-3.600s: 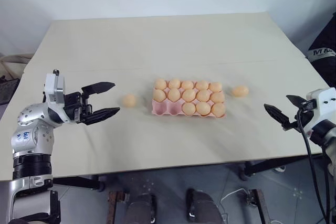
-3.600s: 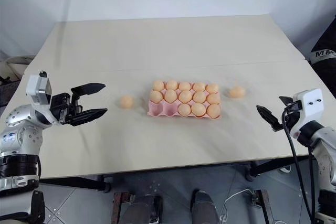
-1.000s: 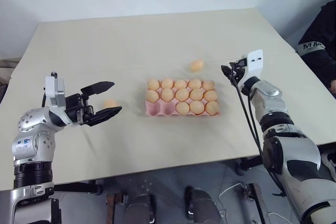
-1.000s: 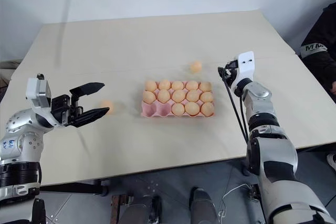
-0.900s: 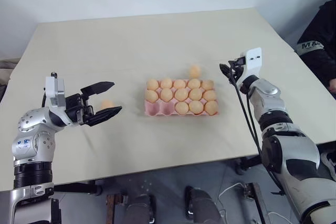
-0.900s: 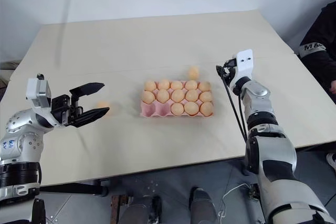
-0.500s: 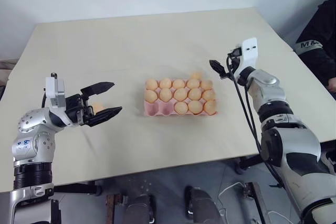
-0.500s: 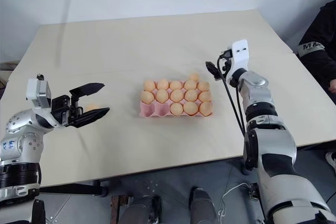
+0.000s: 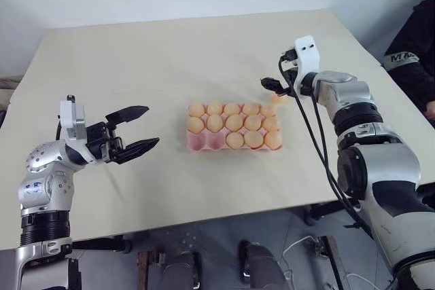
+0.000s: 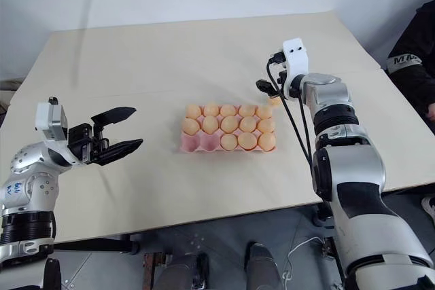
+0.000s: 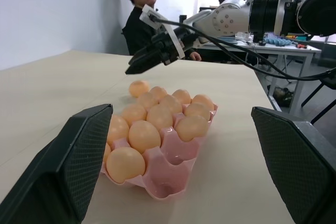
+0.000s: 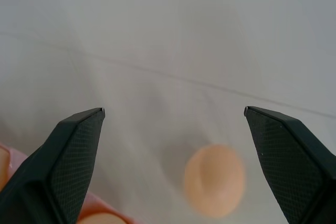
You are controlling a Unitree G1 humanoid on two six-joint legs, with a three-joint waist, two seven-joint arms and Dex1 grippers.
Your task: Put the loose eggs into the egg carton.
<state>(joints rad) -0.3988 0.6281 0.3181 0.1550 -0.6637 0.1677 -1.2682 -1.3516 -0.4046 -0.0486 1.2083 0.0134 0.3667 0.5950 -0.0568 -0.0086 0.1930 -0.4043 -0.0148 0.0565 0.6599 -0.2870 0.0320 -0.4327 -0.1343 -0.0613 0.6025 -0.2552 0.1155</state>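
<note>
Eggs, small, smooth and pale orange-peach, filled most of the pink rectangular moulded egg carton (image 9: 234, 127) in the middle of the cream-coloured table (image 9: 170, 52) in my left eye view; the two nearest cups at the carton's left end were empty. One loose egg (image 9: 276, 98) lay on the table just beyond the carton's far right corner. My right gripper (image 9: 269, 85) hovered close by that egg, its two black fingers spread and holding nothing. My left gripper (image 9: 139, 128) hung well to the left of the carton, also spread wide and empty.

From my right eye view the arrangement read the same, with the right gripper's fingers beside the loose egg at the carton's far corner.

My left wrist view looked between my parted fingers (image 11: 68, 166) at the carton, with the empty cups nearest (the loose egg sat past the far end, under my right gripper). A person (image 11: 140, 17) in dark clothes sat behind the table.

My right wrist view showed the loose egg on the table between my splayed fingertips (image 12: 71, 156), apart from both, with the carton's pink edge at the corner.
</note>
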